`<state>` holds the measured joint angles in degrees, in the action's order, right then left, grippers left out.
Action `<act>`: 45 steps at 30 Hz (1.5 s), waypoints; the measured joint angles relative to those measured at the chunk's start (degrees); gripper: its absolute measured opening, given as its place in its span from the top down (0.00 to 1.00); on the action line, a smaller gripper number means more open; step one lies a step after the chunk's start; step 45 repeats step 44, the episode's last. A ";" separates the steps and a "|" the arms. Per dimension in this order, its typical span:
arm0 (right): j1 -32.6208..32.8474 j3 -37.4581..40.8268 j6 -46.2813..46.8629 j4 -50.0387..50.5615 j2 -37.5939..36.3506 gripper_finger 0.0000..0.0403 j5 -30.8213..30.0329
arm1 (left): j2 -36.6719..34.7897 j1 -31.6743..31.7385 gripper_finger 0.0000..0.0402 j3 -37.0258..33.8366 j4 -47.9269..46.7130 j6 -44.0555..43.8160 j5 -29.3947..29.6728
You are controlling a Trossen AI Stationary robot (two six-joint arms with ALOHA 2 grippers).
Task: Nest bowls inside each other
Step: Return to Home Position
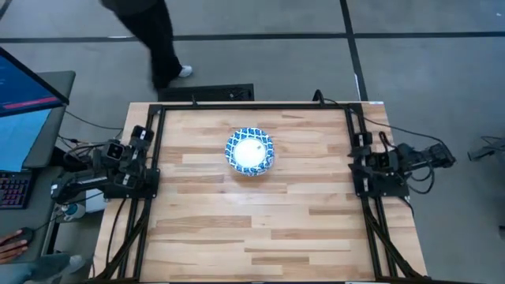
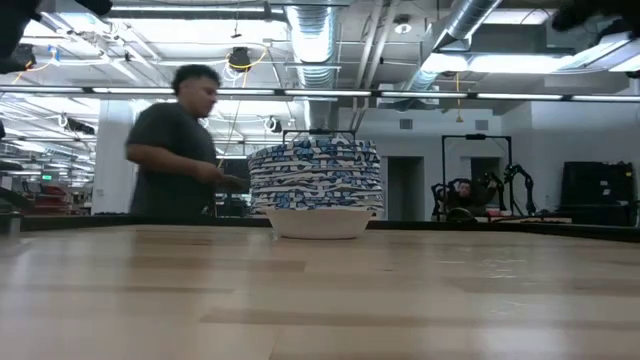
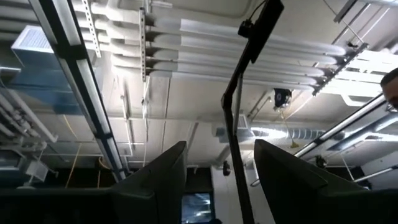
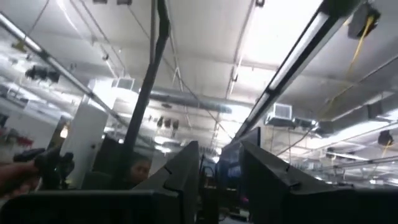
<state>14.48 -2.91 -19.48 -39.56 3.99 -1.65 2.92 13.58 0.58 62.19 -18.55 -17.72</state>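
Note:
A stack of several nested bowls, white inside with blue-and-white lattice rims, stands on its bottom bowl's base at the far middle of the wooden table; in the low view the stack stands tall. My left gripper is folded back at the table's left edge, pointing up at the ceiling, open and empty. My right gripper is folded back at the right edge, also pointing up, open and empty.
The wooden table is framed by black rails at the left, right and far sides. A person stands beyond the far edge. A monitor and keyboard sit off the table's left.

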 joint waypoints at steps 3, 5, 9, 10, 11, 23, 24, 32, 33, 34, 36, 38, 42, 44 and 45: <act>-0.11 2.21 1.56 4.19 -4.05 0.66 -0.80 | -0.01 0.02 0.55 -0.02 -1.87 1.68 0.13; -0.27 2.33 3.28 7.52 -3.58 0.66 -2.04 | 0.01 0.02 0.55 -0.02 -5.36 3.68 0.02; -0.76 2.07 6.83 11.51 -3.44 0.65 -3.38 | 0.06 0.02 0.55 -0.04 -15.05 4.06 0.08; -0.93 2.21 7.24 13.82 -3.64 0.65 -3.74 | 0.09 0.02 0.55 -0.07 -17.39 3.95 0.13; -1.20 2.22 6.92 16.00 -3.80 0.66 -4.58 | 0.00 0.02 0.55 -0.07 -20.29 4.22 0.22; -2.99 2.04 0.44 38.19 -2.25 0.66 -5.22 | 2.39 0.00 0.55 0.49 -58.62 4.04 2.72; -3.01 2.02 0.45 38.29 -1.97 0.66 -5.21 | 3.12 0.00 0.55 0.50 -58.34 4.06 3.64; -2.99 2.02 0.46 39.01 -1.69 0.66 -5.06 | 3.08 0.02 0.55 0.72 -60.85 3.96 8.20; -2.99 2.02 0.44 39.02 -1.69 0.66 -5.04 | 3.08 0.02 0.55 0.72 -60.91 3.96 8.53; -2.99 2.02 0.46 39.02 -1.71 0.66 -5.05 | 3.09 0.02 0.55 0.74 -61.02 3.96 8.80; -3.00 2.02 0.46 39.04 -1.69 0.66 -5.05 | 3.08 0.02 0.55 0.74 -61.09 3.96 9.22; -2.99 2.02 0.46 39.04 -1.69 0.66 -5.05 | 3.09 0.02 0.55 0.76 -61.19 3.96 9.22; -2.99 2.02 0.48 39.07 -1.69 0.66 -5.05 | 3.10 0.02 0.55 0.76 -61.24 3.96 9.22; -2.99 2.02 0.48 39.09 -1.69 0.66 -5.05 | 3.10 0.02 0.55 0.76 -61.27 3.96 9.22; -2.99 2.02 0.48 39.09 -1.69 0.66 -5.05 | 3.10 0.02 0.55 0.76 -61.27 3.96 9.22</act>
